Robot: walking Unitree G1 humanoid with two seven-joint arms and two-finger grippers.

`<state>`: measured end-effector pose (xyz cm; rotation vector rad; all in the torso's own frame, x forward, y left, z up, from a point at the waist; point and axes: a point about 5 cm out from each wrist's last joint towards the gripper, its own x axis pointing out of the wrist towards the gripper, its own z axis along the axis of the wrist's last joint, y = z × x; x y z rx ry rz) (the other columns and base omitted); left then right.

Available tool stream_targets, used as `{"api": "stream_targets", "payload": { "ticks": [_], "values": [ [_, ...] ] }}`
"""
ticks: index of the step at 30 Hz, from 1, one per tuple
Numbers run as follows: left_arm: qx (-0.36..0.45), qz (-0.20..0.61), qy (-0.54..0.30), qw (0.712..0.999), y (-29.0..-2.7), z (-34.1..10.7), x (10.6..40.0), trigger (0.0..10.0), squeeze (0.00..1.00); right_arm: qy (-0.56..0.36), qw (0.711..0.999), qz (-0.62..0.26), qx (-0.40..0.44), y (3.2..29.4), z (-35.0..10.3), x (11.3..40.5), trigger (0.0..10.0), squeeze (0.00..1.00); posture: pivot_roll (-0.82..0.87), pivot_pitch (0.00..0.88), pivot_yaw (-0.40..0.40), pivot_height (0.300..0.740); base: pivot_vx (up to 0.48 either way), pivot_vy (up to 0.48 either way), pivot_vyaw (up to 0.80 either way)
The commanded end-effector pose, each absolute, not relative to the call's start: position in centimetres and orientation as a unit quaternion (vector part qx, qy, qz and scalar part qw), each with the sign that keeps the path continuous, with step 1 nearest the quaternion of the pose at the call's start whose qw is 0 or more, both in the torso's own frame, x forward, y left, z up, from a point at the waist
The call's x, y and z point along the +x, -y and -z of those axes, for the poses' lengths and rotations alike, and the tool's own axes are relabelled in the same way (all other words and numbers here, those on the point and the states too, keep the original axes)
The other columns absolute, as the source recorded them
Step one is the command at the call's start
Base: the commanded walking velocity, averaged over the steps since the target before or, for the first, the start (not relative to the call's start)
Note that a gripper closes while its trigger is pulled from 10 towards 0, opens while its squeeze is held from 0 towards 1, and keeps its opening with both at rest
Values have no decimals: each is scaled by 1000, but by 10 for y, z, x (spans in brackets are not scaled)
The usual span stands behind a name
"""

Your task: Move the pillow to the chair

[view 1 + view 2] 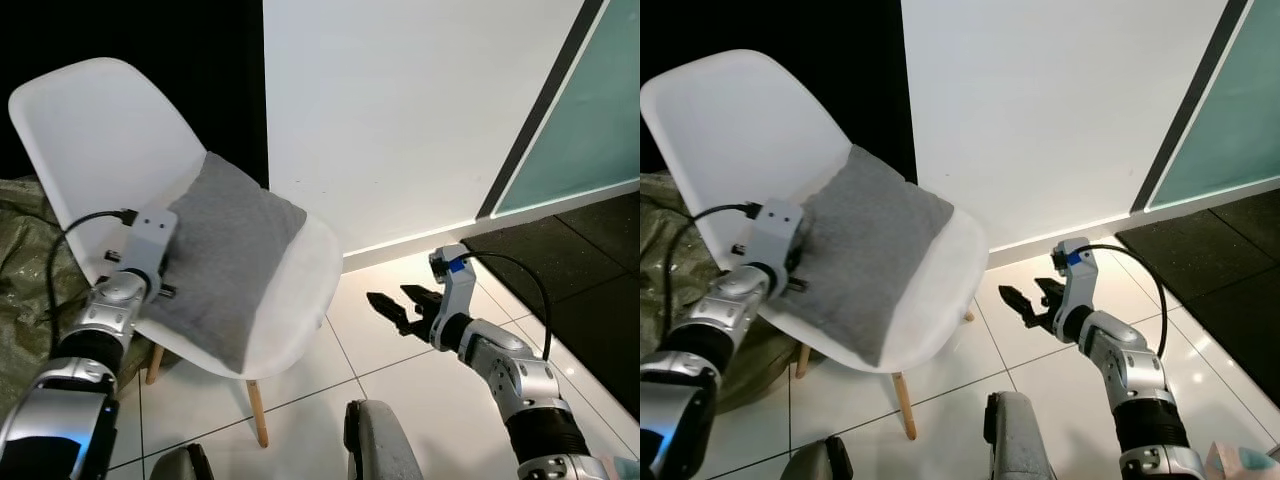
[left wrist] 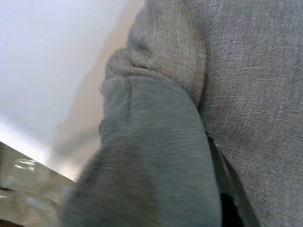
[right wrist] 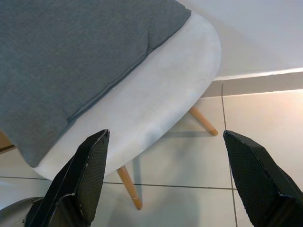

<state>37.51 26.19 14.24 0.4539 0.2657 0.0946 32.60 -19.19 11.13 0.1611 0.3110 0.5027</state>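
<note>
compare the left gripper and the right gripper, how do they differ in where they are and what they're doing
The left gripper is at the square grey fabric pillow on the white moulded chair, its fingers hidden against the pillow's edge, where the cloth bunches in its wrist view. The right gripper hangs over the pale tiled floor beside the chair, fingers spread wide apart and holding nothing. Both sit on silver arms.

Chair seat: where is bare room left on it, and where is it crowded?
The gray pillow covers most of the white chair seat. Bare seat remains as a strip along the front rim and the wall-side edge. The backrest side is crowded: the left end effector is at the pillow's edge. The right end effector hangs open over bare floor tiles beside the chair.
</note>
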Motion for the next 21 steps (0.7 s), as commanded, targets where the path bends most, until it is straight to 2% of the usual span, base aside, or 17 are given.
{"api": "stream_targets", "payload": {
  "ticks": [1,7,16,17,18,19,20,21],
  "values": [
    [244,-51,-127,960,-266,-146,375,10000,1000,-157,955,-239,81,196,-110,324,10000,0,-264,115,-42,515,0,0,0],
    [327,-98,-97,935,-289,-170,374,10000,1000,-153,954,-241,86,192,-111,327,10000,0,-248,94,-48,495,0,0,0],
    [351,-87,-93,928,-294,-176,367,10000,1000,-147,954,-246,87,187,-114,333,10000,0,-234,61,-49,480,0,0,0],
    [299,-82,-70,948,-289,-180,364,10000,1000,-144,954,-246,87,186,-115,335,10000,0,-231,50,-46,475,0,0,0],
    [299,-82,-70,948,-289,-180,364,10000,1000,-144,954,-246,87,186,-115,335,10000,0,-231,50,-46,475,0,0,0],
    [218,-63,-32,973,-275,-186,361,10000,1000,-138,955,-247,93,184,-116,337,10000,0,-222,43,-47,470,0,0,0],
    [218,-63,-32,973,-275,-186,361,10000,1000,-138,955,-247,93,184,-116,337,10000,0,-222,43,-47,470,0,0,0],
    [115,-29,13,993,-253,-191,355,10000,1000,-135,956,-244,95,183,-117,339,10000,0,-217,38,-46,470,0,0,0]
  ]
}}
